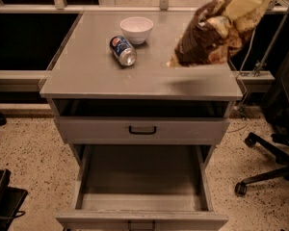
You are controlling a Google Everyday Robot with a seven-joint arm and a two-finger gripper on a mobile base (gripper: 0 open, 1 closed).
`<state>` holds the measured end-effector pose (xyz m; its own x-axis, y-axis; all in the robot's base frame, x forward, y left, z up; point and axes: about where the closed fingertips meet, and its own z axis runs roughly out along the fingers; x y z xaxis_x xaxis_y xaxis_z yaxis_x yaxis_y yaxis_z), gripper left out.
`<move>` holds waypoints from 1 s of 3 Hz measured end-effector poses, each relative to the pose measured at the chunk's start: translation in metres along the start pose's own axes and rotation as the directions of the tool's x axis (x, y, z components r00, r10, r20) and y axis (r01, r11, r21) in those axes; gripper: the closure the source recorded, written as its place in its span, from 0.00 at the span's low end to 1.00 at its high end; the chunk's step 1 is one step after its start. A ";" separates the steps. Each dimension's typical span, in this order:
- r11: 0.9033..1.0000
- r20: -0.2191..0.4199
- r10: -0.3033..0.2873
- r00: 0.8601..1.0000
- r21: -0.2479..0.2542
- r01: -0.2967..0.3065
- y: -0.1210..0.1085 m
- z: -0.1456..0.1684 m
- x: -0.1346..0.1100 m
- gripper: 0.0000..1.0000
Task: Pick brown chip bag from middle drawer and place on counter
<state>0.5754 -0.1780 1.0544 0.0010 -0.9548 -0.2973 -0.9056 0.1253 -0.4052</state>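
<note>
One brown chip bag (pixel 207 40) hangs from my end effector (pixel 243 6) in the upper right of the frame, pinched tight at its top. The bag slants down and left. Its low corner is just above the right side of the worktop (pixel 96 73).

The chip bag (pixel 208 42) was crinkly, glossy foil, pinched by the smooth cream gripper (pixel 242 5) at the top right; counter (pixel 111 81) and drawer (pixel 139 177) were matt grey metal.
</note>
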 end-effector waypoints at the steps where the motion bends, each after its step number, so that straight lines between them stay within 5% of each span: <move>1: 0.997 -0.007 -0.048 0.999 0.060 0.048 -0.049 0.005 -0.009 1.00; 3: 0.993 0.163 -0.028 0.986 0.121 0.008 -0.113 0.066 -0.011 1.00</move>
<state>0.7056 -0.1636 1.0459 0.0958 -0.9011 -0.4229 -0.8477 0.1488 -0.5091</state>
